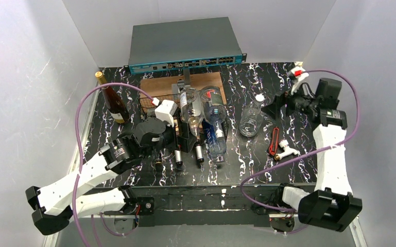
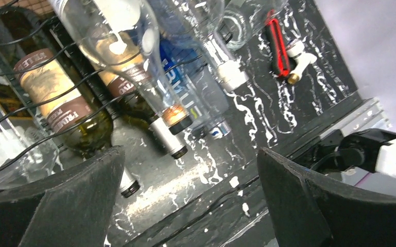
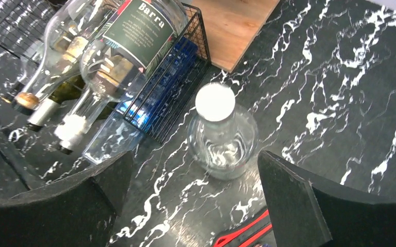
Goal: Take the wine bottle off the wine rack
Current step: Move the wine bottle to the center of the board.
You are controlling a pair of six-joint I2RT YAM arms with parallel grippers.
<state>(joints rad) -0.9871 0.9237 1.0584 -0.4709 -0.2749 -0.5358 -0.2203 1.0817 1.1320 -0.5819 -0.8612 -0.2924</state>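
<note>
The black wire wine rack (image 1: 157, 104) stands on the table's middle and holds several bottles lying with their necks toward the near edge. The left wrist view shows a green bottle with a brown label (image 2: 56, 98), a clear bottle (image 2: 128, 46) and a blue bottle (image 2: 198, 98) in the rack (image 2: 82, 82). My left gripper (image 1: 185, 139) is open and empty above the bottle necks; its jaws (image 2: 190, 206) stand wide apart. My right gripper (image 1: 273, 109) is open and empty (image 3: 193, 206), right of the rack (image 3: 170, 98). The right wrist view shows a clear "Barra" bottle (image 3: 134, 46).
A clear bottle with a white cap (image 1: 250, 119) stands upright right of the rack, just ahead of my right gripper (image 3: 221, 134). A brown wine bottle (image 1: 114, 103) stands left of the rack. A red-black tool (image 1: 274, 140), a wooden board (image 1: 159, 85) and a network switch (image 1: 185, 46) lie around.
</note>
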